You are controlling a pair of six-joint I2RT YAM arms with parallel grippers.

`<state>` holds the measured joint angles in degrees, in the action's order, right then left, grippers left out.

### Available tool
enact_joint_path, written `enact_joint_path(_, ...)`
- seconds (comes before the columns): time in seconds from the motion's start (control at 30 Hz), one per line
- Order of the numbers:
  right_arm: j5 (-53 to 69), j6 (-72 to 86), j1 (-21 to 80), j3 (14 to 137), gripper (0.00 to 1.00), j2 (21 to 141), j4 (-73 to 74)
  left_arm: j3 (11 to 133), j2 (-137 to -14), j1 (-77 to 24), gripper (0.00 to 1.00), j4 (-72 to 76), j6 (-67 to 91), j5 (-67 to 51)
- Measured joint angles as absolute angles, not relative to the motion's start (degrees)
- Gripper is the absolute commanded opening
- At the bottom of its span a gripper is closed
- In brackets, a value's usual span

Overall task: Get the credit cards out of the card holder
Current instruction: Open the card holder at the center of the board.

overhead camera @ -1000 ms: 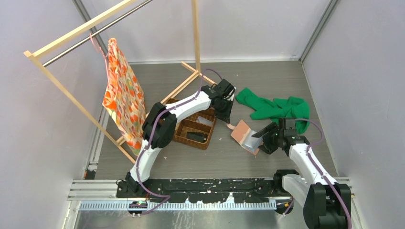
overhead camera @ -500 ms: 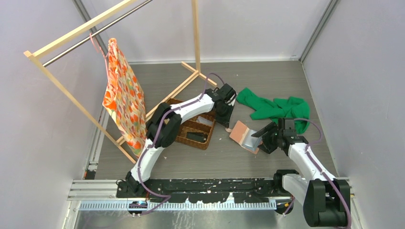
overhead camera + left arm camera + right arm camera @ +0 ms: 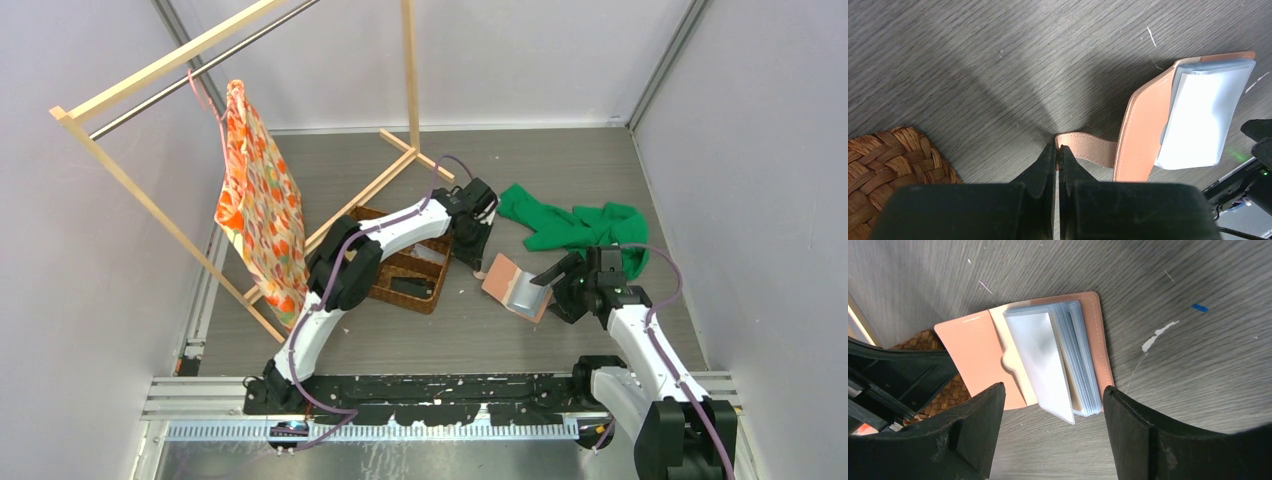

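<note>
The card holder point(image 3: 508, 280) is found lying open on the grey wood-grain table point(image 3: 450, 335), just right of the brown woven basket point(image 3: 415, 296) and in front of the crumpled green cloth point(image 3: 575, 226). Its salmon-pink flap is spread flat towards the basket. A fanned stack of pale grey sleeves point(image 3: 1043, 360) is seen on the other half, with the topmost sleeve lifted slightly. Whether cards sit inside the sleeves cannot be told.

The left claw point(image 3: 478, 262) is reached out over the basket's far corner and brought down to the table at the holder's left side. In the left wrist view its fingers point(image 3: 1048, 162) are seen pressed together. The end of the strap point(image 3: 1090, 149) runs in under the fingertips and appears to be pinched there. The rest of the strap is stretched across the table to the holder's pink edge.

The right claw point(image 3: 555, 290) is held just beside the holder's right side. In the right wrist view its fingers point(image 3: 975, 432) are spread wide, one to each side of the near end of the sleeves, and nothing is gripped between them.

An orange patterned cloth point(image 3: 258, 205) is hung on the wooden rack point(image 3: 150, 70) at the far left, well apart from the holder.
</note>
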<state>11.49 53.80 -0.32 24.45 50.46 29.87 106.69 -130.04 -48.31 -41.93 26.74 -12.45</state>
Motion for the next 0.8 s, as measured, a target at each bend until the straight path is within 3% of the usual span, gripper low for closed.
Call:
enact_joint_path(0.13, 11.6, 53.6, -0.3, 24.9, 0.76, 50.7, 29.7, 106.7, -130.0, -48.3, 0.01, -41.9, 26.6, -12.2)
enact_joint_path(0.27, 11.7, 53.6, -0.3, 24.9, 0.76, 51.4, 29.2, 106.7, -130.0, -48.4, 0.2, -41.9, 26.5, -11.6)
enact_joint_path(0.53, 10.7, 53.7, -0.2, 24.9, 0.77, 50.9, 29.5, 106.7, -127.9, -48.4, 0.45, -42.3, 26.9, -11.0)
enact_joint_path(0.8, 8.5, 53.5, -0.2, 24.9, 0.77, 48.5, 31.4, 106.0, -115.9, -49.1, 0.47, -39.9, 28.4, -11.6)
